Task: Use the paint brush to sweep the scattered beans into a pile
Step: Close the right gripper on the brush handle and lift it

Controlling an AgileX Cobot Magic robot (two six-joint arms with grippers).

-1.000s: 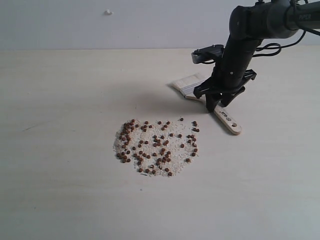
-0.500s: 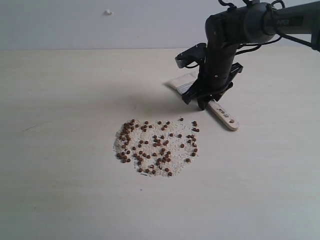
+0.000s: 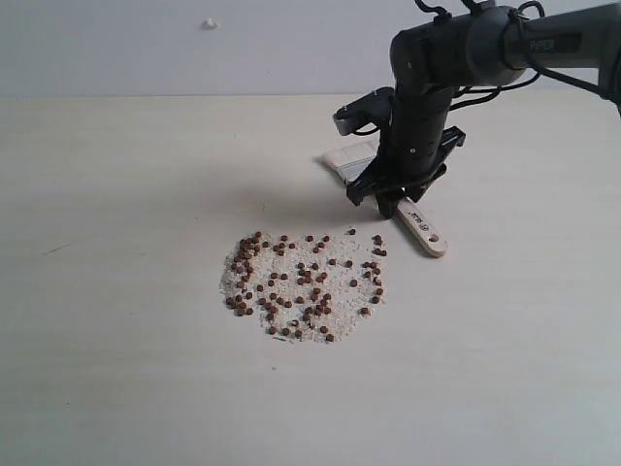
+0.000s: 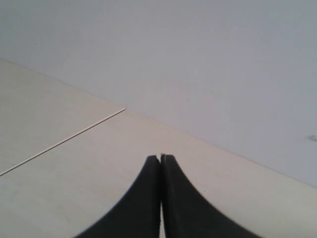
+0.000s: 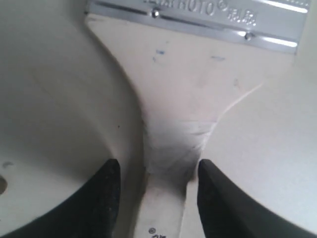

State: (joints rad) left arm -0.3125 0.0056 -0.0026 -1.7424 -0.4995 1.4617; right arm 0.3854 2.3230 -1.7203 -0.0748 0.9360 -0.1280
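The beans point(image 3: 306, 284) lie scattered in a roundish patch of whitish grains on the pale table. The paint brush point(image 3: 419, 229) lies flat behind and to the right of that patch, with its off-white bristles point(image 3: 347, 158) pointing away and its handle end toward the front right. My right gripper point(image 3: 388, 202) is down over the handle's neck, open. In the right wrist view the handle point(image 5: 168, 148) runs between the two black fingers point(image 5: 106, 193) with a gap on each side, below the silver ferrule point(image 5: 198, 20). My left gripper point(image 4: 160, 157) is shut on nothing, over bare table, and does not show in the exterior view.
The pale wooden table point(image 3: 126, 291) spreads around the patch on all sides. A grey wall point(image 3: 194, 49) bounds its far edge. A thin seam point(image 4: 64, 141) crosses the table near the left gripper.
The right arm has moved left along the brush, from over the handle's middle to the neck near the ferrule. The brush has shifted slightly left. The beans have not moved.
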